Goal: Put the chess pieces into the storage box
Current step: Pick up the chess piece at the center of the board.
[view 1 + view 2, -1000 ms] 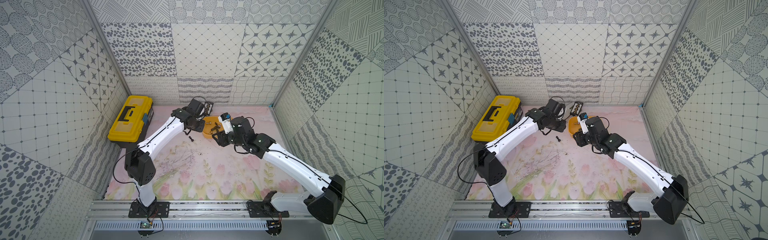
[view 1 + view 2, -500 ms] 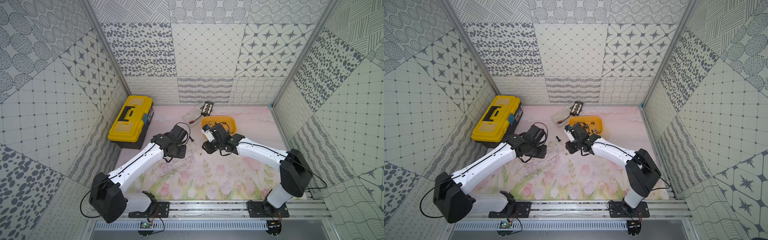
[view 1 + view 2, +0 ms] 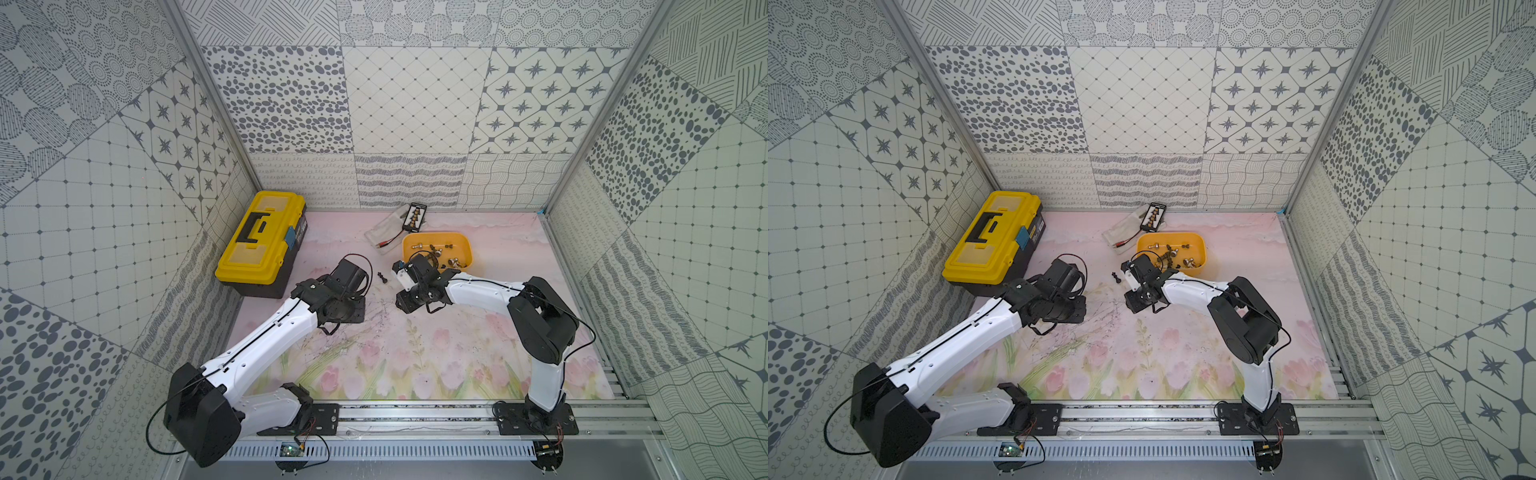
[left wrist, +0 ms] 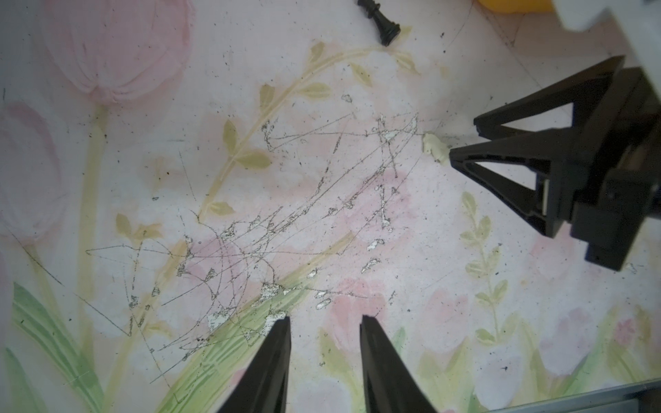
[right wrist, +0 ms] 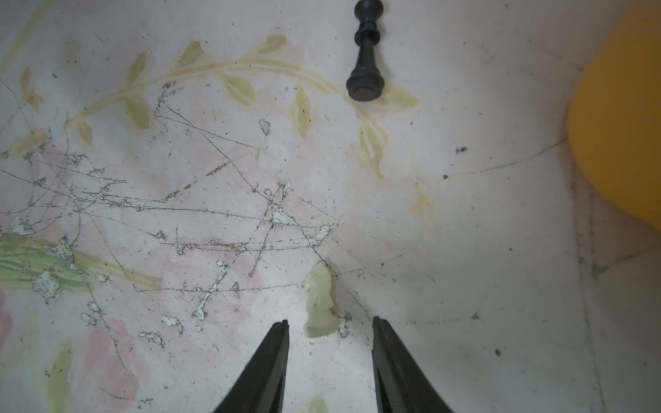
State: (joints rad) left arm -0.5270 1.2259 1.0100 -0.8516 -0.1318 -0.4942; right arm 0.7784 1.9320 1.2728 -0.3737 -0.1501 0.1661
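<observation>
The storage box (image 3: 462,241) (image 3: 1200,246), a shallow yellow-orange tray, sits at the back of the mat with several chess pieces (image 3: 453,262) (image 3: 1187,262) inside. A black piece (image 3: 382,277) (image 3: 1116,277) (image 4: 381,21) (image 5: 365,60) lies on the mat left of the box. A pale knight (image 5: 320,304) (image 4: 434,146) lies just beyond the tips of my right gripper (image 5: 329,320) (image 4: 465,139) (image 3: 402,305), which is open and low over the mat. My left gripper (image 4: 327,317) (image 3: 358,311) is open and empty, facing the right one.
A large yellow toolbox (image 3: 262,237) stands at the back left against the wall. A black case with gold pieces (image 3: 415,217) and a clear plastic bag (image 3: 384,232) lie behind the box. Patterned walls close in the mat on three sides.
Both arms pulled back from the box toward the front. The right gripper came down to the mat by the pale knight and its jaws narrowed. The left arm moved to the mat's left middle.
</observation>
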